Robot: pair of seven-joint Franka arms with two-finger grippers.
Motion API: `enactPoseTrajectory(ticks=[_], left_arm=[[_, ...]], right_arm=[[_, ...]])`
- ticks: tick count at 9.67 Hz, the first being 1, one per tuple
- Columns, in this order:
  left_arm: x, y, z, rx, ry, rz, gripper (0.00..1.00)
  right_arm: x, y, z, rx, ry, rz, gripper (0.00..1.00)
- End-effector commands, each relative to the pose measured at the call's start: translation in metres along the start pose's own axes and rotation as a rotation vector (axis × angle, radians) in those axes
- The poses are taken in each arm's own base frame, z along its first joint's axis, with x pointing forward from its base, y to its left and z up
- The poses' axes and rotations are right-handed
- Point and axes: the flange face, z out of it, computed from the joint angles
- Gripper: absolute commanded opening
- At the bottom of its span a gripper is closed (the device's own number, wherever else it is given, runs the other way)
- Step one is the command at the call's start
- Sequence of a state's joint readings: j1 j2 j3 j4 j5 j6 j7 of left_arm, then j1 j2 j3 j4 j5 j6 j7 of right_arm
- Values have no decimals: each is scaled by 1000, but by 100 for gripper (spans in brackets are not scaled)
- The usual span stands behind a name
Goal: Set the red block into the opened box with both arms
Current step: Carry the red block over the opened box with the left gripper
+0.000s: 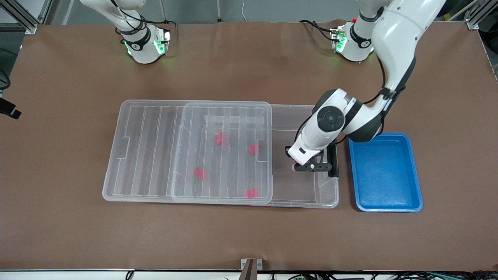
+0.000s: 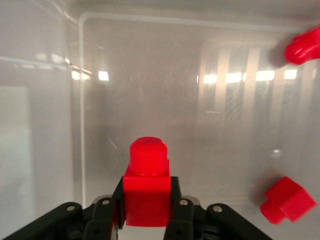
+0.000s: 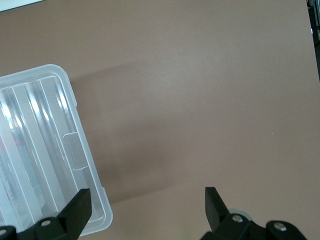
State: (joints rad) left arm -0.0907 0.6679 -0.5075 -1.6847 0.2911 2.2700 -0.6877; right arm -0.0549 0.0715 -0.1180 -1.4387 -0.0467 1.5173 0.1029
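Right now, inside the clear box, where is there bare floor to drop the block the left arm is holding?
The left gripper, shut on the red block, is over the box's uncovered end by the blue tray, where the floor is bare. Under the slid-aside lid it is crowded: four red pieces.

You are in a robotics lab: two bench-mounted arms (image 1: pixel 393 46), aluminium framing (image 1: pixel 23 17) and cabling surround the brown table (image 1: pixel 249 241).
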Motion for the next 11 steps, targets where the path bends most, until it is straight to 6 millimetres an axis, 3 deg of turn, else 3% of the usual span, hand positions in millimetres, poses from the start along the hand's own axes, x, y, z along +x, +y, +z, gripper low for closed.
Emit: enactPoseTrajectory(ticks=[1, 3, 4, 5, 7, 9, 10, 11], left_arm=[[9, 1, 55, 11, -46, 11, 0], [8, -1, 76, 20, -65, 18, 6], [8, -1, 76, 19, -64, 17, 40], [10, 0, 69, 18, -49, 22, 99], [18, -1, 28, 16, 3, 14, 100], [14, 1, -55, 52, 55, 10, 100], [8, -5, -105, 44, 45, -32, 100], [2, -16, -139, 58, 30, -40, 100]], right_arm=[[-3, 0, 10, 18, -11, 12, 100], [-3, 1, 12, 17, -17, 12, 100], [-3, 0, 12, 18, -17, 11, 100], [-3, 1, 11, 18, -17, 6, 100], [-3, 9, 11, 17, -20, -50, 100], [-4, 4, 9, 37, -15, -46, 100], [-5, 0, 6, 71, -17, -48, 100], [-5, -2, 2, 74, -8, -58, 100]])
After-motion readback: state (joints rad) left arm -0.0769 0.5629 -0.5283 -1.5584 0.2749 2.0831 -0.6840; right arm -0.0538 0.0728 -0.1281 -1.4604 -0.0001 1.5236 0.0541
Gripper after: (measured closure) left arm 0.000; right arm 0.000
